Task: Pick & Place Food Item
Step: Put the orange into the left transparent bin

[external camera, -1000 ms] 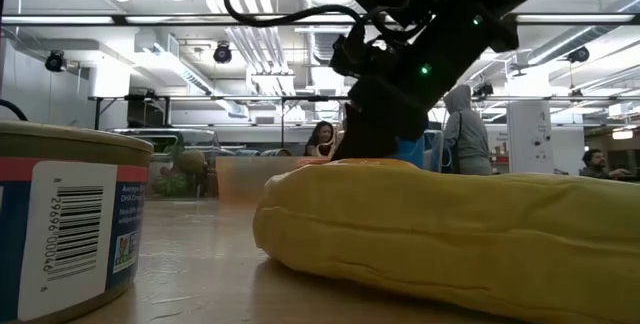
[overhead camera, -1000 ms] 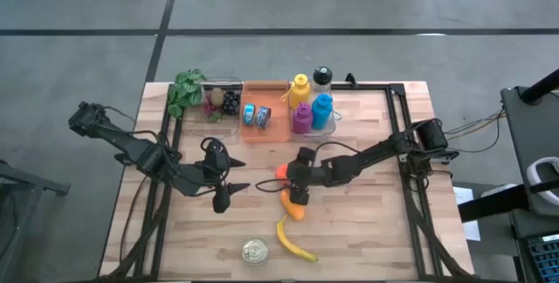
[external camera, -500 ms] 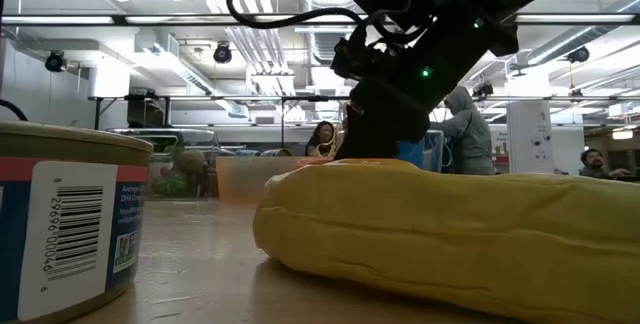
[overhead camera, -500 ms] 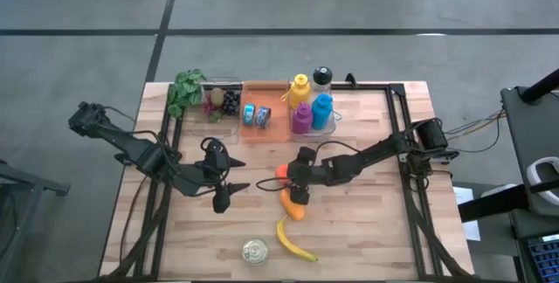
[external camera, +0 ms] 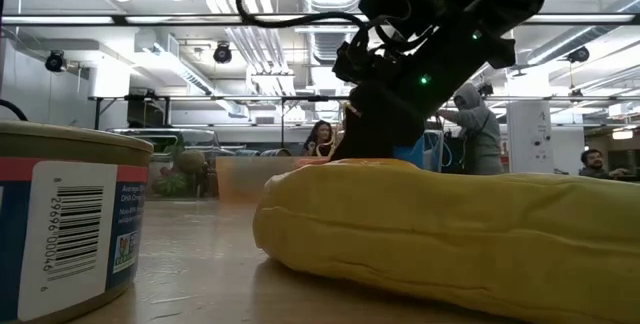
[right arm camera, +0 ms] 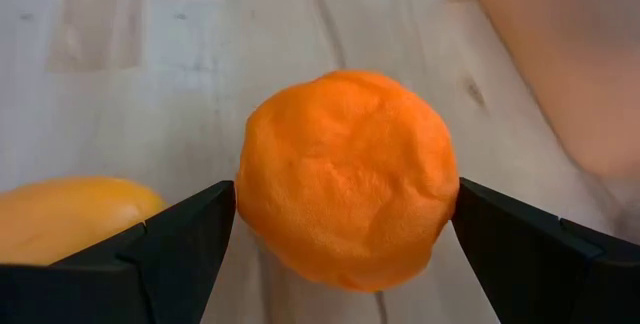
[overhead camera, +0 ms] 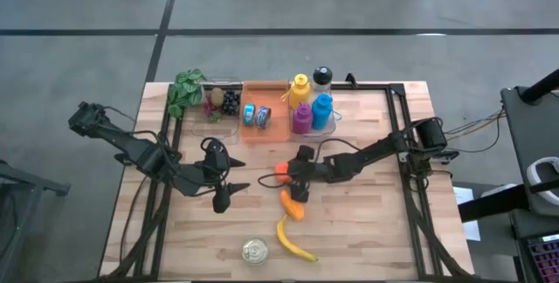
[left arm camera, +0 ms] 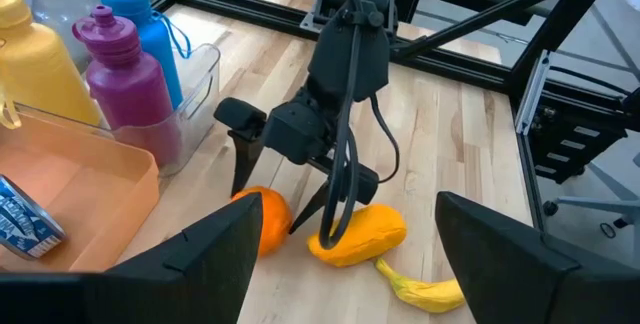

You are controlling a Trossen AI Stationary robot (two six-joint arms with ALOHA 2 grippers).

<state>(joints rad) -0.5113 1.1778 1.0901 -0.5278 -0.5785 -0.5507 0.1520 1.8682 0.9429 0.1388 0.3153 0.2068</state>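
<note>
Right gripper [left arm camera: 285,202] stands spread wide near the middle of the wooden table [overhead camera: 367,222], its two dark fingers [right arm camera: 165,254] set on either side of a round orange fruit [right arm camera: 348,178]. In its own wrist view the orange fills the gap between the fingers, each pad lying just beside its skin; whether they actually touch it cannot be told. From the left arm's camera, the near finger comes down right at the orange's side and the other finger brings its tip down between the orange and an orange-yellow, mango-like fruit [left arm camera: 358,234] lying on the table. The orange rests on the wood directly under this claw.

Just past the mango, on the side away from the claw, lies a yellow banana [overhead camera: 293,241], and a tin can [overhead camera: 255,251] sits near the banana. Behind the claw, towards the table's far edge, an orange tray [overhead camera: 278,127] holds small cans, next to a clear bin [left arm camera: 205,69] with yellow, purple and blue bottles.

Left gripper [overhead camera: 224,189] waits well apart from the fruit, fingers spread and holding nothing.
</note>
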